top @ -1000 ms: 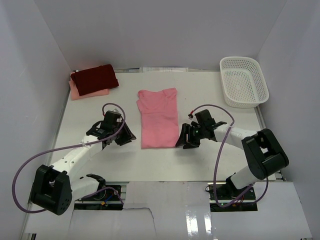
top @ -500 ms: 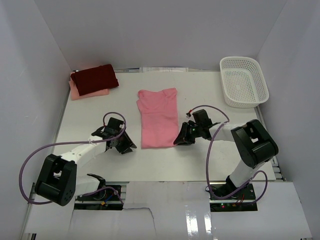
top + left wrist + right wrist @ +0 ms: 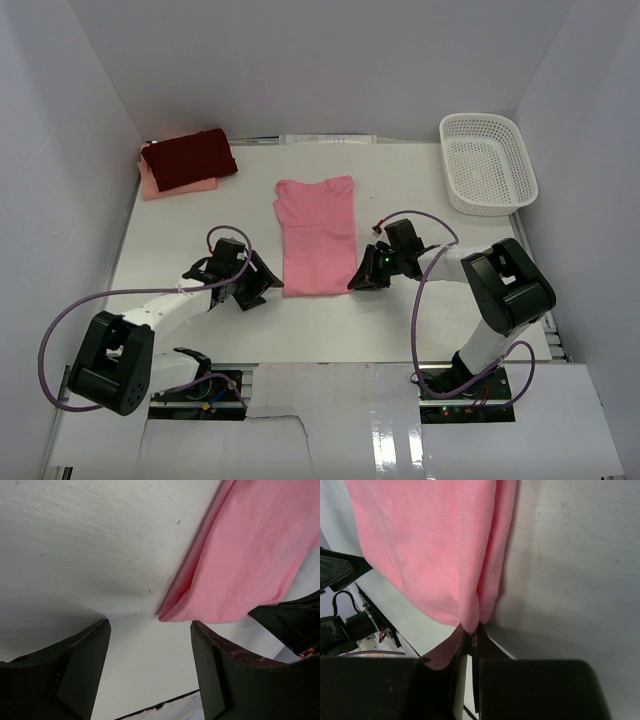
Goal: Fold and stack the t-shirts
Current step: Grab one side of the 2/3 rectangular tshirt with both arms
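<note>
Both grippers have moved in on the shirt [image 3: 318,240], which lies lengthwise away from them. The right gripper [image 3: 472,632] pinches its near-right corner; the left gripper [image 3: 150,624] gapes empty, just short of the near-left corner.

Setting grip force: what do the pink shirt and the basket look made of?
The pink shirt looks like soft, matte knit cloth: fine ribbing, limp folds. The basket is probably stiff, faintly glossy white plastic: moulded mesh holes.
</note>
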Tool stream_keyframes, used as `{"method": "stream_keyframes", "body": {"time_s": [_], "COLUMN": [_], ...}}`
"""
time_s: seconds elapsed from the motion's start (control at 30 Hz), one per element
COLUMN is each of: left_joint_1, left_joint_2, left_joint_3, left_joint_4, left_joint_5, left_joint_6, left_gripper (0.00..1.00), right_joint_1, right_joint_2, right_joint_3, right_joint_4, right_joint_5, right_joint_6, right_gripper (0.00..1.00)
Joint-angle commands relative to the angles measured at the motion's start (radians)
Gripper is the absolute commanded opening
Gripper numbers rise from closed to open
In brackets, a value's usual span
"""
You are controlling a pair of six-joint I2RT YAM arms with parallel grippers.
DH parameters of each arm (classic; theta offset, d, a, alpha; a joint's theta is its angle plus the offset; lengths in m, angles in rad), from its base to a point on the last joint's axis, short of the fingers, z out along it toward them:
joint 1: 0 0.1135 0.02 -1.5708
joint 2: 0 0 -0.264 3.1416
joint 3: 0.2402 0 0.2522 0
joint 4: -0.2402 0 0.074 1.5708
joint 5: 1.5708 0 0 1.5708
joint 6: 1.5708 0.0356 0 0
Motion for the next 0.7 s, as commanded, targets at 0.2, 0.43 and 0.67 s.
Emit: {"method": "stream_keyframes", "body": {"time_s": [0.2,0.43,0.67], "left_joint_1": [-0.002,-0.013,-0.016], "left_joint_2": [0.049,0.139,0.136], "left_joint_3": [-0.063,-0.075,-0.076], "left_joint_4": [0.125,0.200,0.190], "left_joint_5": [0.033,0.076,0.076], "left_joint_6": [-0.007,-0.027,-0.036], "left_gripper": [0.72,0.59,0.51], "right_joint_1": [-0.002,-0.002,-0.002], "right_joint_2": [0.010,0.003,0.006], "right_joint_3": [0.023,0.025,0.026], "right_joint_4": [-0.044,-0.053,-0.053], "right_joint_5": [0.050,0.057,0.055], "right_joint_6": [-0.041,-0.047,-0.047], "right_gripper": [0.08,0.08,0.08]}}
